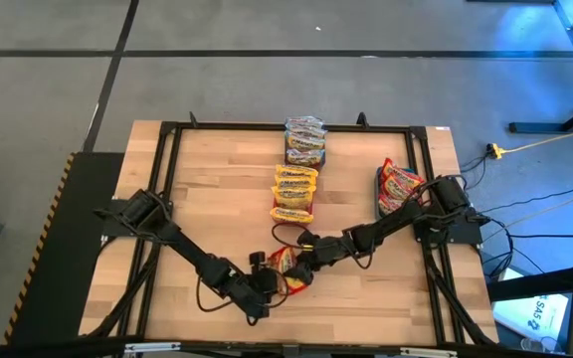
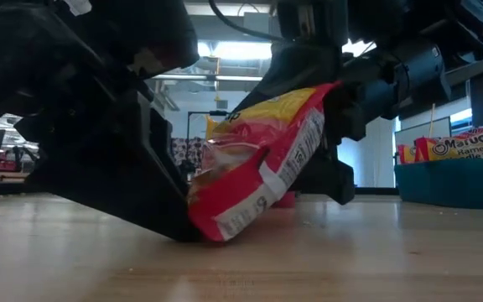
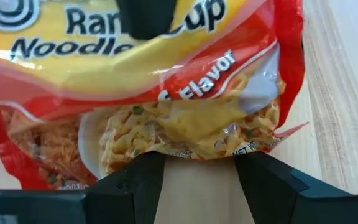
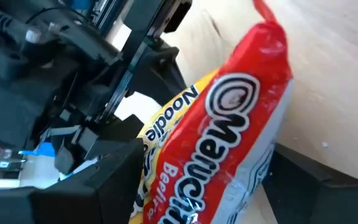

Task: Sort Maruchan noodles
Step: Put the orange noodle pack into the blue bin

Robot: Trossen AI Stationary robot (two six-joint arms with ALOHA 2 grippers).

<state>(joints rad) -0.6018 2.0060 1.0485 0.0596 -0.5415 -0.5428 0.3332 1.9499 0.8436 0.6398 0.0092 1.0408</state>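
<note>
Packet (image 2: 258, 159) clamped in right gripper (image 1: 301, 261) fingers; low view shows tilt. Left gripper (image 1: 263, 288) fingers apart.

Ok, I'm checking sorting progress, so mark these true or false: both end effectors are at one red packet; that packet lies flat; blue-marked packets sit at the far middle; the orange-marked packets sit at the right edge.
1. The left end effector and right end effector meet at one red packet. True.
2. That packet lies flat on the table. False: it stands tilted, with its lower end on the wood.
3. The blue-marked packets sit at the far middle. True.
4. The orange-marked packets sit at the right edge. False: they lie mid-table; the red pile is at the right.
</note>
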